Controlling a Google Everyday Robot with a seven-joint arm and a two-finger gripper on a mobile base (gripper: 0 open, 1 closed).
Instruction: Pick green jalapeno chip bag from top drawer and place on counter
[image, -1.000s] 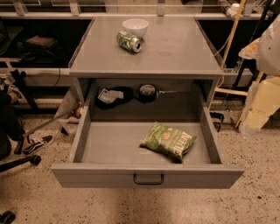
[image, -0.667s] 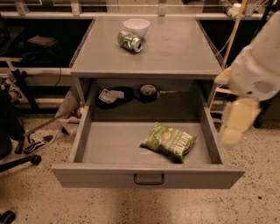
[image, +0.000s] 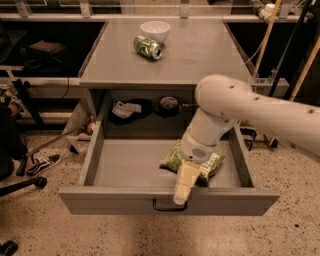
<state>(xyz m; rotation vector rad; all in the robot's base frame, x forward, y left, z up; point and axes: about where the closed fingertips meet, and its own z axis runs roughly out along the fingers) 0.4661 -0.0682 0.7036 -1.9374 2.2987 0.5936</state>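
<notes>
We take the top drawer (image: 93, 161), which stands open, as our reference. Inside it, toward its right front part, the green chip bag (image: 173, 160) lies on the drawer floor. It is partly hidden by the white arm (image: 260, 107), which reaches in from the drawer's right side. The gripper (image: 181, 194) hangs at the end of that arm, pointing down over the drawer's front edge, just in front of the bag and right above the black handle (image: 168, 206). The gripper is spread wide, but we cannot tell whether it touches the bag. Above and behind the drawer, the counter (image: 205, 55) carries a green-and-white can (image: 148, 47) on its side and a white bowl (image: 155, 30) just behind it.
</notes>
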